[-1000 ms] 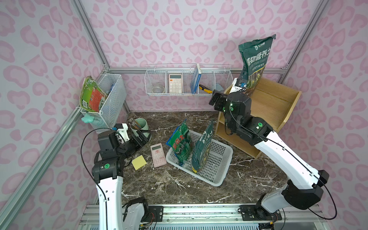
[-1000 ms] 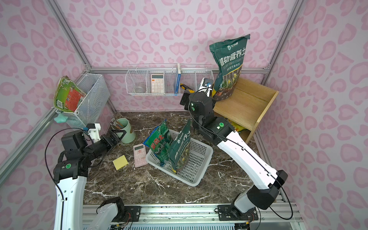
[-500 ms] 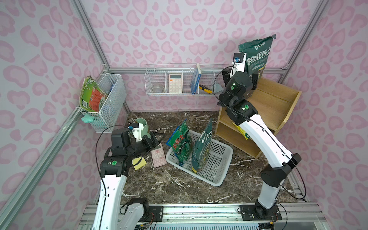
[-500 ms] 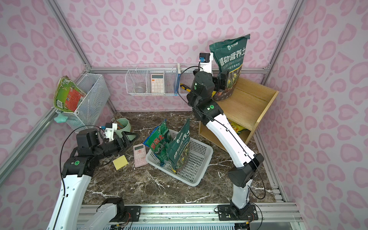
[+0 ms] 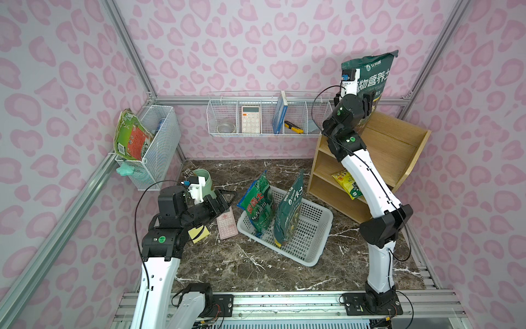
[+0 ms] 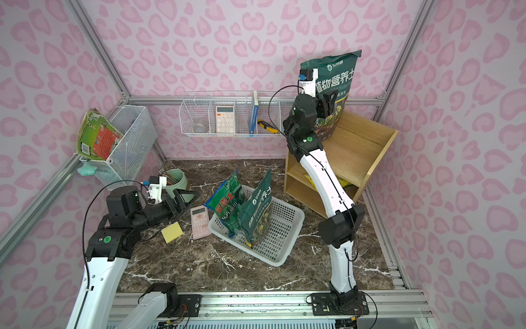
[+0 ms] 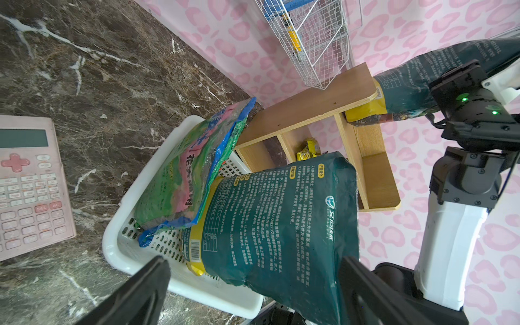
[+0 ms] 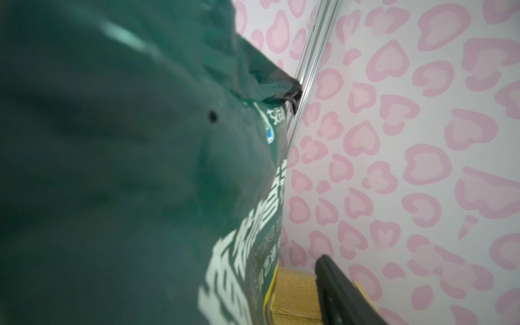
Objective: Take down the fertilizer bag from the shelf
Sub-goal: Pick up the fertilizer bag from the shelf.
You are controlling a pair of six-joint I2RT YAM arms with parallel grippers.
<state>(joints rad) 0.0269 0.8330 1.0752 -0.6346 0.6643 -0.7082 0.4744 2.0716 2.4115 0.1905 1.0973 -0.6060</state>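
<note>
Found the fertilizer bag (image 5: 375, 82) upright on the top tier of the shelf (image 5: 395, 148), at 1 o'clock of the tabletop in both top views, same spot as a second ago. Noted the right gripper (image 6: 327, 104) raised since then from the shelf's front edge to mid-height on the bag, at its 9 o'clock edge. Saw only one of its fingers (image 8: 340, 295) in the right wrist view, just beside the printed face, the other hidden behind the bag; cannot confirm a clamp. Logged the left gripper (image 5: 225, 199) spread wide, holding nothing, moved a little to the right, still beside the green cup (image 6: 176, 185), near the pink calculator (image 5: 226, 228).
</note>
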